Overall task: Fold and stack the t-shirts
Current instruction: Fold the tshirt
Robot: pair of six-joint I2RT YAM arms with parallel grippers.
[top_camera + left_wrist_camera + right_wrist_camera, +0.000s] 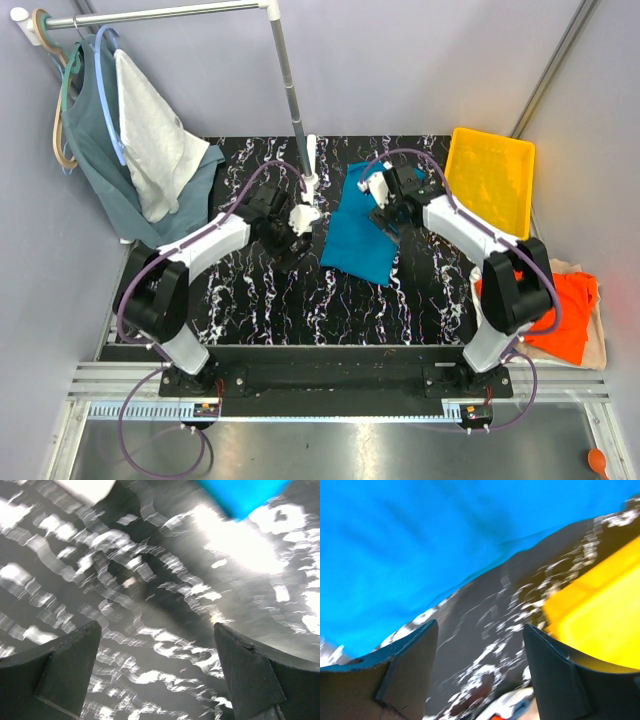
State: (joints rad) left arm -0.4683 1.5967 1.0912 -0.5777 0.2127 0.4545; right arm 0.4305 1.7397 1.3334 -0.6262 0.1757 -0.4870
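A teal-blue t-shirt [358, 232] lies folded into a long strip on the black marbled table [330, 310]. My right gripper [386, 213] hangs over its right edge, open and holding nothing. In the right wrist view the gripper [480, 650] has the teal cloth [420, 545] above its left finger and bare table between the jaws. My left gripper [290, 247] stands open just left of the shirt. In the left wrist view this gripper [157, 650] is over bare table, with a corner of teal cloth [240, 495] further off. An orange t-shirt [570, 312] lies on a cream one [598, 345] off the table's right edge.
A yellow tray [490, 180] sits at the back right and shows in the right wrist view [600, 615]. A rail at the back left carries a grey-green top [95, 150] and a white cloth [155, 140] on hangers. A slanted metal pole [292, 90] ends on a white foot [310, 165].
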